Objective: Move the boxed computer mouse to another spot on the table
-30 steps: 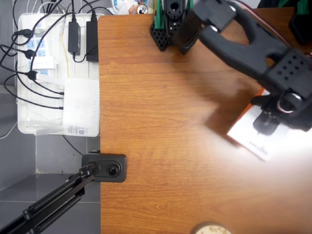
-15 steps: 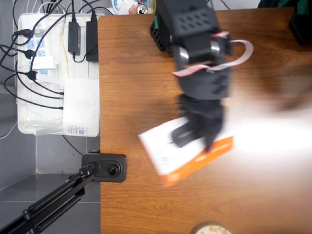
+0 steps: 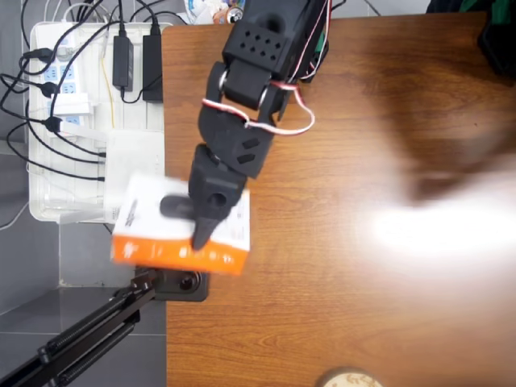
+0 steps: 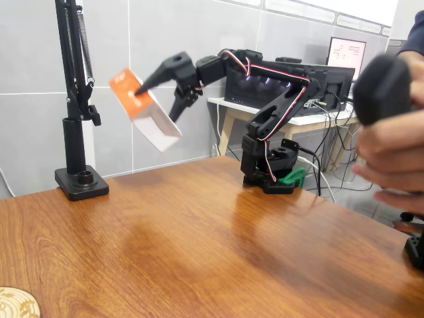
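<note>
Since the earlier frame the arm has swung the boxed computer mouse (image 3: 181,226) from mid-table to the left edge in the overhead view. The gripper (image 4: 159,89) pinches it tilted, high above the table (image 4: 218,252).

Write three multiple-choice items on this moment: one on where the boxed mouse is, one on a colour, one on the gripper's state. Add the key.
1. Where is the boxed computer mouse?
A. flat on the table
B. held in the air
C. in the white tray

2. What colour is the box's side edge?
A. orange
B. blue
C. green

3. How is the gripper?
A. open, empty
B. shut on the box
C. resting on the table

Key: 1 B, the fixed view shows it tilted, clear above the table. 2 A, the orange edge shows in both views. 3 B, its fingers clamp the box.
</note>
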Controlling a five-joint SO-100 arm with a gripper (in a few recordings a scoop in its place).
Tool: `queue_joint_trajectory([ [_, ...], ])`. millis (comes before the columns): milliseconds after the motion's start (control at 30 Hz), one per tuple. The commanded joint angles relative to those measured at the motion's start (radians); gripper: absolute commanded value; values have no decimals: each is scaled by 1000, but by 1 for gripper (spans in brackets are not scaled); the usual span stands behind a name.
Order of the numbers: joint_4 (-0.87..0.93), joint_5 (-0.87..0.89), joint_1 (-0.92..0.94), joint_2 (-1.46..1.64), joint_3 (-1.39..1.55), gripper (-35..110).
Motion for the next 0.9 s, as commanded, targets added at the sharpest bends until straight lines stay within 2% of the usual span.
queue_joint_trajectory([
  [0, 196, -31, 5, -58, -97, 0],
  [200, 383, -117, -17, -210, -218, 0],
  [600, 351, -118, -32, -270, -173, 0],
  [800, 403, -124, -37, -265, -192, 9],
  [867, 399, -126, -37, -253, -190, 19],
])
